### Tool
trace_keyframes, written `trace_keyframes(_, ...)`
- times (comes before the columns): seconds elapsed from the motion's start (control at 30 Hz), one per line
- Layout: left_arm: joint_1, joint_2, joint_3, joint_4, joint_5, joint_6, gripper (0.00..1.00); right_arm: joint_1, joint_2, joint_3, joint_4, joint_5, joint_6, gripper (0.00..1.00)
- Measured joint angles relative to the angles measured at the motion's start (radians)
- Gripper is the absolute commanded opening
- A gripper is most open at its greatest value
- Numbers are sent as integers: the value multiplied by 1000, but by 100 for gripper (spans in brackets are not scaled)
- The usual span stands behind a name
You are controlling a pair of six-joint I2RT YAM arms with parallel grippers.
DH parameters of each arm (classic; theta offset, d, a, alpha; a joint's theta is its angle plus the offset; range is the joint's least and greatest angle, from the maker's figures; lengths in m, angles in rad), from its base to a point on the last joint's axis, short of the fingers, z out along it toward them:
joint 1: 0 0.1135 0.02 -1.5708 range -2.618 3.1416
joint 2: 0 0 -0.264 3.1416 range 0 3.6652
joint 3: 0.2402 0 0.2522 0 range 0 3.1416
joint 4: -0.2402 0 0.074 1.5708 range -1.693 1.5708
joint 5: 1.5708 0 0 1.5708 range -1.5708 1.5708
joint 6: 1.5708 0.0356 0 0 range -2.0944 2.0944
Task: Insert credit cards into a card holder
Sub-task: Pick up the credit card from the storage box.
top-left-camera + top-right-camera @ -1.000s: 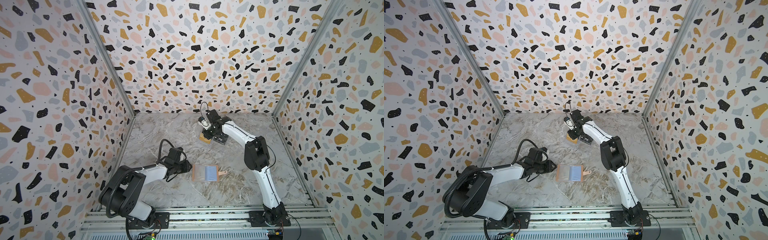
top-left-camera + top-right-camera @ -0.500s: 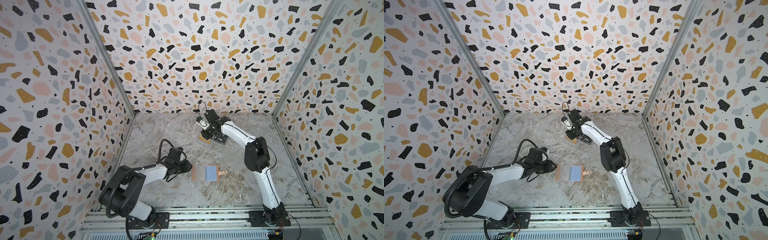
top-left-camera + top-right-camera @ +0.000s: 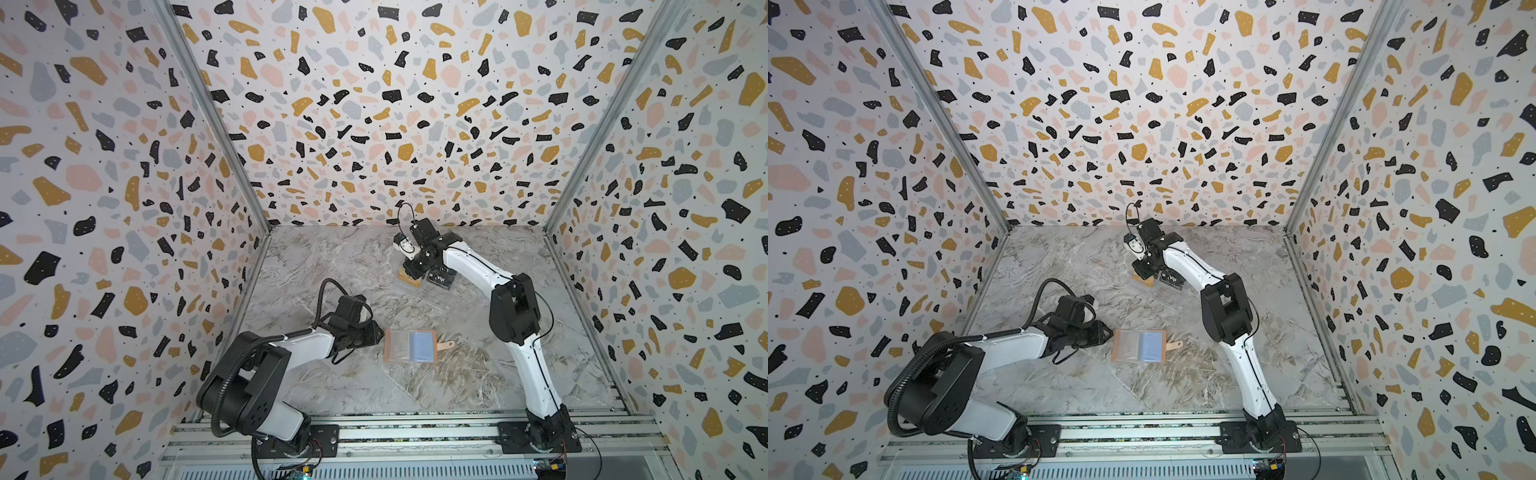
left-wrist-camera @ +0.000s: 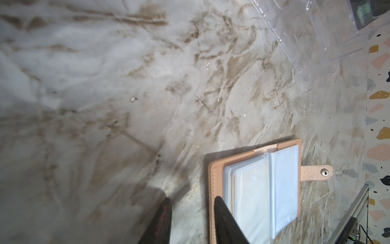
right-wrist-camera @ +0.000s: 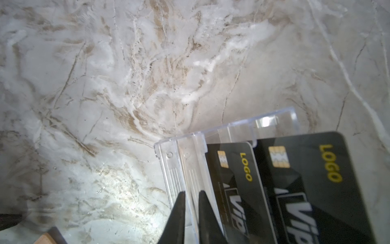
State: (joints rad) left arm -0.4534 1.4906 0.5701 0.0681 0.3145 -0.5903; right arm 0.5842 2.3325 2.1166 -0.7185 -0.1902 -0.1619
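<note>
Marbled worktop (image 3: 332,266): card holder (image 3: 409,346) lies open, sleeves empty; left tool (image 4: 192,199) gapes empty; right tool (image 5: 191,193), narrow, hovers at the acrylic stand's (image 5: 179,152) credit cards (image 3: 405,280), grip unclear.

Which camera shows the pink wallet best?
The left wrist view: it shows the pink wallet close up, lying open, with its clear sleeves and snap tab plain. Both top views show it small and open. The right wrist view misses it.

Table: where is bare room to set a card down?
Free: the marble between card holder and front rail; also the strip between clear stand and left wall. Crowded: at the stand under the right tool, and beside the left tool.
</note>
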Motion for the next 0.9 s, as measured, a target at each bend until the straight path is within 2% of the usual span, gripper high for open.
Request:
trace_keyframes(0.1,0,-1,0,-2,0,0,36,-1,1,0,0,-5,-3,25)
trace_keyframes(0.17,0,-4,0,-8,-1,0,36,-2,1,0,0,-8,-4,22)
trace_keyframes(0.23,0,-6,0,-14,-1,0,36,-2,2,0,0,-11,-5,13)
trace_keyframes(0.3,0,-8,0,-17,-1,0,36,-2,2,0,0,-17,-7,9)
trace_keyframes(0.7,0,-15,0,-33,-2,1,37,-6,2,0,3,-18,-21,0)
trace_keyframes(0.9,0,-26,0,-56,-2,1,37,-6,2,17,-9,-23,-29,0)
